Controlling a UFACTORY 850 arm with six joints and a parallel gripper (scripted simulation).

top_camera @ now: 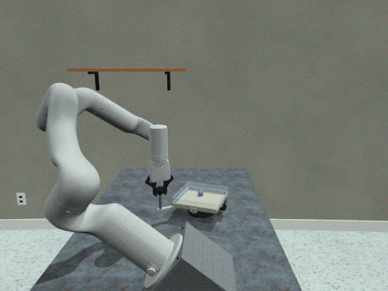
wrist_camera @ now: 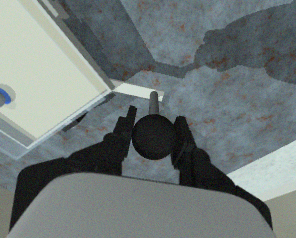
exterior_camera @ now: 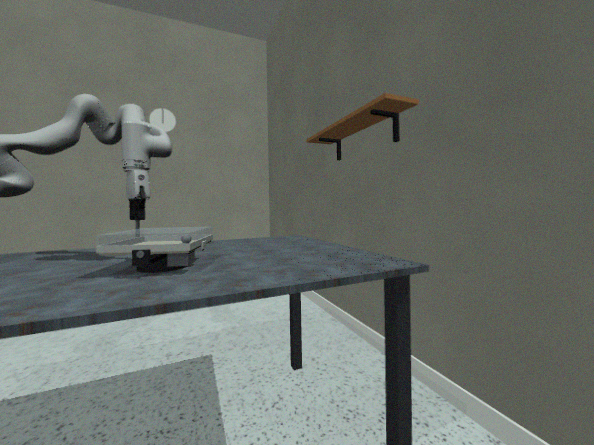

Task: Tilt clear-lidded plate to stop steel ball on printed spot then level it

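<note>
The cream plate [top_camera: 200, 200] with a clear lid sits on a dark pivot base [top_camera: 200, 213] on the table, and looks slightly tilted. The steel ball [top_camera: 200, 192] lies near the plate's far side, over the blue printed spot [wrist_camera: 5, 97]. A white arm sticks out from the plate's left side and carries an upright rod with a dark round knob [wrist_camera: 153, 137]. My gripper [top_camera: 159, 190] points straight down and is shut on that knob. The gripper also shows in the exterior view [exterior_camera: 137, 210], left of the ball [exterior_camera: 186, 238].
A grey ramp-like block [top_camera: 206, 261] stands at the robot's base near the table's front. An orange wall shelf [top_camera: 127, 70] hangs high on the far wall. The table's edges are well away from the plate.
</note>
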